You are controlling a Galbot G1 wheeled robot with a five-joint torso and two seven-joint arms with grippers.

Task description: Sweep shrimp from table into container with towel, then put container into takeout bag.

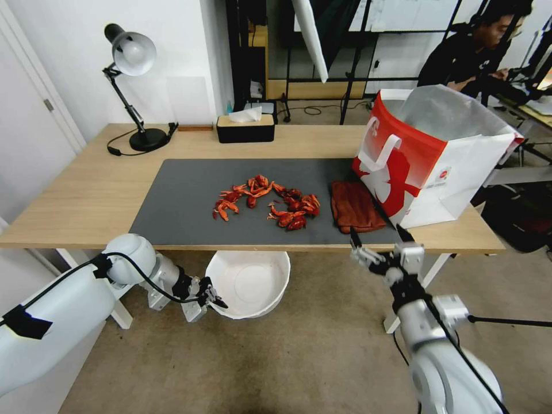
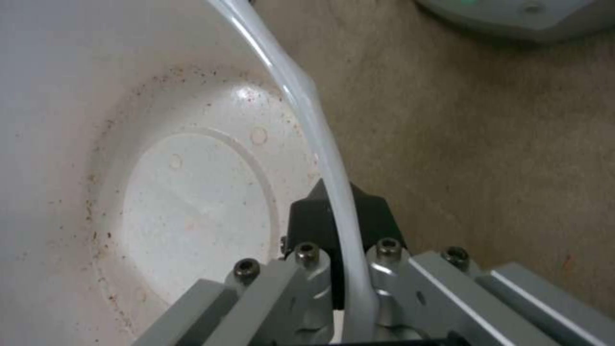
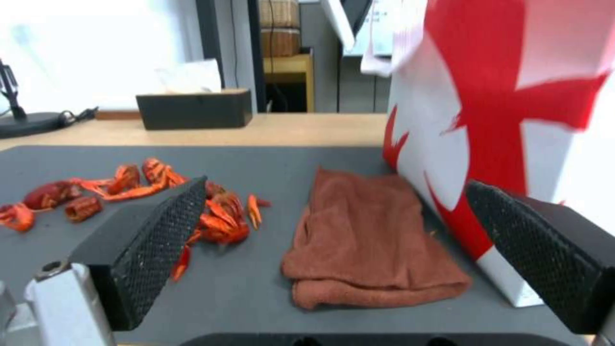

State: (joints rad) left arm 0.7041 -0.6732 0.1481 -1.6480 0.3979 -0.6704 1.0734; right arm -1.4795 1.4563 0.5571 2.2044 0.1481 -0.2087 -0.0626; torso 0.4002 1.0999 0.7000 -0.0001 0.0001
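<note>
The fingers [image 2: 320, 226] of the left gripper [image 1: 214, 297] were closed on the rim of the white bowl [image 1: 248, 284], one inside and one outside the wall, and the bowl was held below the near edge of the table [image 1: 86, 195], its mouth tilted up. The right gripper [image 1: 379, 234] was seen at the table edge with its padded fingers [image 3: 160, 245] spread wide and nothing between them, aimed at the folded rust-brown towel [image 1: 355, 206]. The towel lay flat on the dark mat [image 1: 184, 201], between the scattered shrimp [image 1: 267, 202] and the red-and-white bag [image 1: 428, 158], which stood upright and open at the right end.

The towel was judged soft and limp (likely to sag or unfold if pinched by one corner); a hold across the thick folded near edge was thought best. The shrimp were judged light, with legs apt to snag on cloth. The bowl was judged light but thin-walled and flexible, its rim bending visibly in the grip, so a load of shrimp could twist it.
</note>
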